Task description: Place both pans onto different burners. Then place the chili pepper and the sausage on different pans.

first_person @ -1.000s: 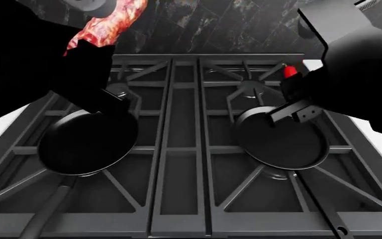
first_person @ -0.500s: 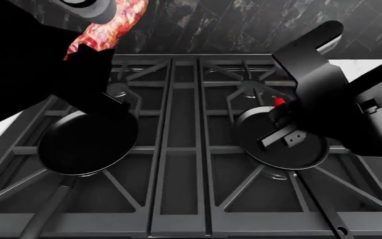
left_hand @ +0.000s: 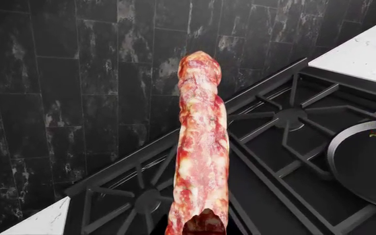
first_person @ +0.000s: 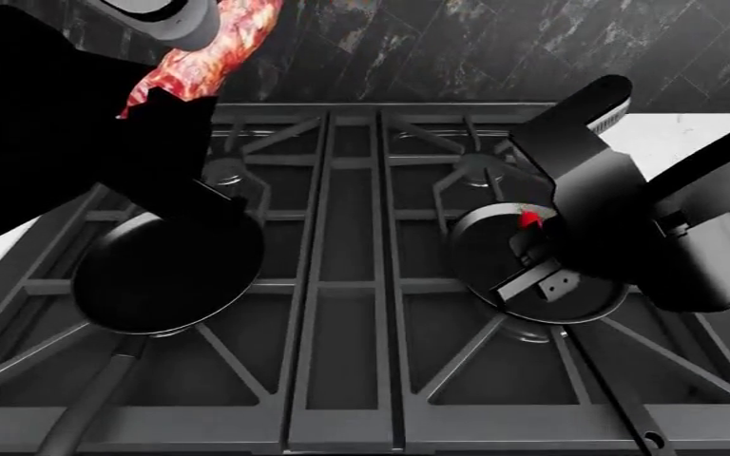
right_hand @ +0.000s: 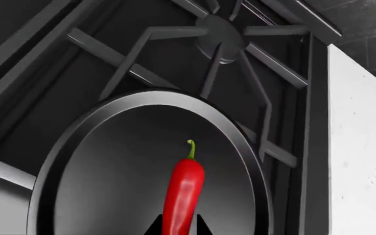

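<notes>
Jaws clamp chili pepper (right_hand: 184,196) over pan (right_hand: 109,161)

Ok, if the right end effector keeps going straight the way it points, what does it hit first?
Probably the pan floor: the chili it holds points down over that pan on the right burner, so the chili's stem end would likely touch first. Height above it is unclear.

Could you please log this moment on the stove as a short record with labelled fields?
left pan: sits on the front-left burner, empty
right pan: sits on the front-right burner
sausage: held aloft by the left gripper, above the rear of the stove
chili pepper: held in the right gripper, low over the right pan, stem end pointing away from the gripper
done: both pans on separate burners
left to do: neither food item released yet
</notes>
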### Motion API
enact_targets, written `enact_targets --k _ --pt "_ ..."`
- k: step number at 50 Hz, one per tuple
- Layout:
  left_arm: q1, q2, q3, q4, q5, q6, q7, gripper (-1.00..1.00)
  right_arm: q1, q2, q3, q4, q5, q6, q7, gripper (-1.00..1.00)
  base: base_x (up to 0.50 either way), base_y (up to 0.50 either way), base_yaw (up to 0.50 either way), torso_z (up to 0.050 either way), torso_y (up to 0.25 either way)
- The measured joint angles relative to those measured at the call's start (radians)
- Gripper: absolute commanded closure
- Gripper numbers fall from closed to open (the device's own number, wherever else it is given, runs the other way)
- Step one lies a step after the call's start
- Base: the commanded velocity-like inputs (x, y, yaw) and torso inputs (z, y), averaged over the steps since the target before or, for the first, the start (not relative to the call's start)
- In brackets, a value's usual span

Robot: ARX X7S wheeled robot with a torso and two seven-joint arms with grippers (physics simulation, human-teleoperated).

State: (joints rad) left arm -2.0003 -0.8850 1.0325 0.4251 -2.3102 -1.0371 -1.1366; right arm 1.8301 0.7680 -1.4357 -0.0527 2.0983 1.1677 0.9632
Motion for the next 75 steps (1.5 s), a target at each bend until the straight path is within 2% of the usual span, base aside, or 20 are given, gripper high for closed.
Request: enact_targets --k 56,57,75 --pt "0.014 0.001 0.002 0.005 0.01 0.006 0.007 1.0 -0.084 0.001 -0.021 0.01 -0.086 -0.031 -0.068 1.0 0.0 0.0 0.0 0.0 0.0" --pt "0.014 0.001 0.002 0.005 0.011 0.006 0.007 1.0 -0.084 0.002 -0.021 0.01 -0.087 -0.03 -0.069 -1.0 0.0 0.0 0.0 0.0 0.0" --pt "0.017 0.001 0.002 0.006 0.014 0.008 0.01 1.0 -0.059 0.016 -0.017 0.004 -0.106 -0.013 -0.068 -1.0 0.0 0.0 0.0 0.0 0.0"
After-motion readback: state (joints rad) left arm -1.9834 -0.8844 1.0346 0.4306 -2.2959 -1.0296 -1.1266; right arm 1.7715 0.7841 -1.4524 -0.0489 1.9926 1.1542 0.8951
